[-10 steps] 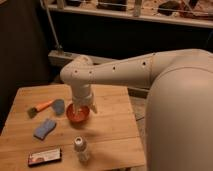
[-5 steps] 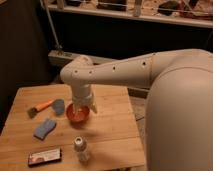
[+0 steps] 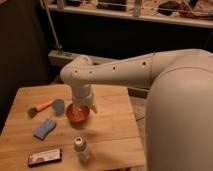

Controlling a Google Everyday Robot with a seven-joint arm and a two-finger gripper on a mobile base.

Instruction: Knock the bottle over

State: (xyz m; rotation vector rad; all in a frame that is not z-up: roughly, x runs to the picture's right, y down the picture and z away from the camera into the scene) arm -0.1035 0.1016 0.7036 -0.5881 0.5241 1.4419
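The bottle [image 3: 81, 150] is small and pale with a white ribbed cap. It stands upright near the front edge of the wooden table [image 3: 112, 125]. A red bowl [image 3: 78, 114] sits behind it at mid-table. My gripper [image 3: 80, 106] hangs from the white arm straight over the red bowl, well behind and above the bottle. The wrist hides only part of it.
A blue sponge [image 3: 44, 128] lies left of the bowl. An orange-handled brush with a blue-grey head [image 3: 49, 106] lies further back left. A dark flat packet [image 3: 45, 157] lies at the front left edge. My large white arm fills the right side. A railing runs behind the table.
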